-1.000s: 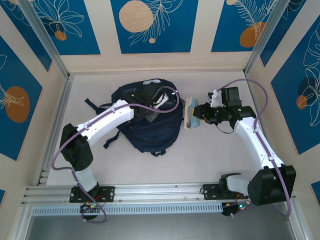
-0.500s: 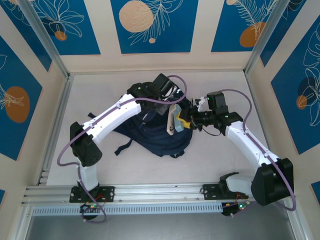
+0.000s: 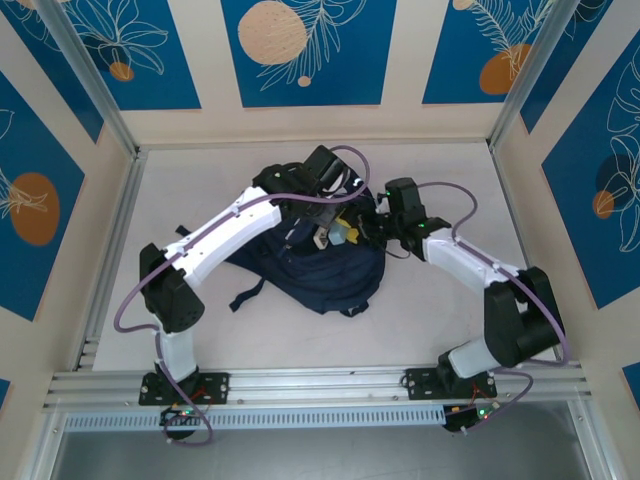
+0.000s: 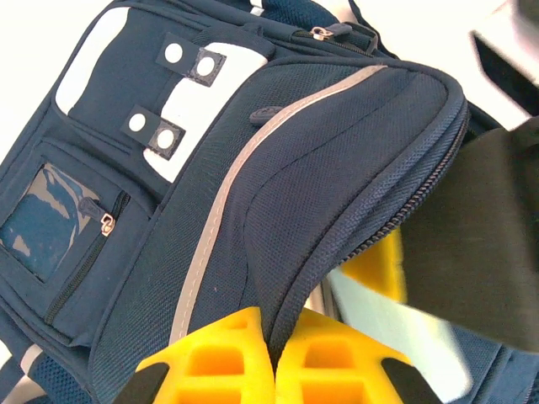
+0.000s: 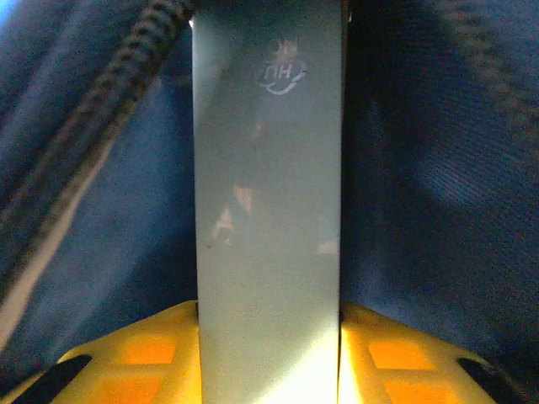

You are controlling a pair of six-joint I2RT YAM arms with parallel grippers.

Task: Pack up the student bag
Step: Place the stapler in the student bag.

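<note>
Mid-table, lying on its back and nudged slightly rightward against a second ago: student bag [image 3: 318,268], propped open at the top end. Over the bag's top end, clamped hard on the flap [image 4: 337,168] by the left gripper [image 4: 274,347], fully shut on the zip edge and holding that fabric lifted off the bag's body. Reaching in from the bag's right side with the right gripper [image 5: 269,366], closed narrow on a pale grey case [image 5: 268,210] across its flat faces. Hung right beside the bag a second ago, touched its rim half a second ago, now sits between dark fabric walls inside the mouth. Reads as insertion nearly done. Probably calls next for releasing the case, backing out cleanly to the bag's right, then lowering the flap
</note>
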